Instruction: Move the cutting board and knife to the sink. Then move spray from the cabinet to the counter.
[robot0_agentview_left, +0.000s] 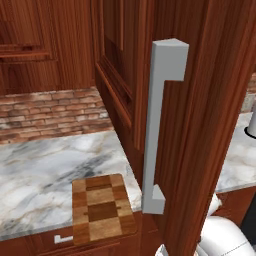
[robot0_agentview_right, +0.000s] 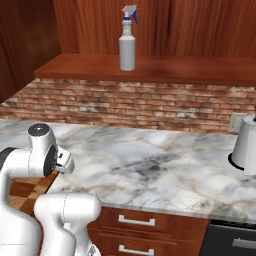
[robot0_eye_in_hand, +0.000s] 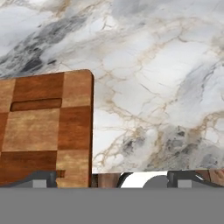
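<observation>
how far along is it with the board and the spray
Nothing looks done yet. The cutting board lies on the counter at its front edge, not at a sink. The open pincer hovers above the board's edge, holding nothing. The spray stands upright on the cabinet shelf. Both moves are left; I can't see the knife.
</observation>
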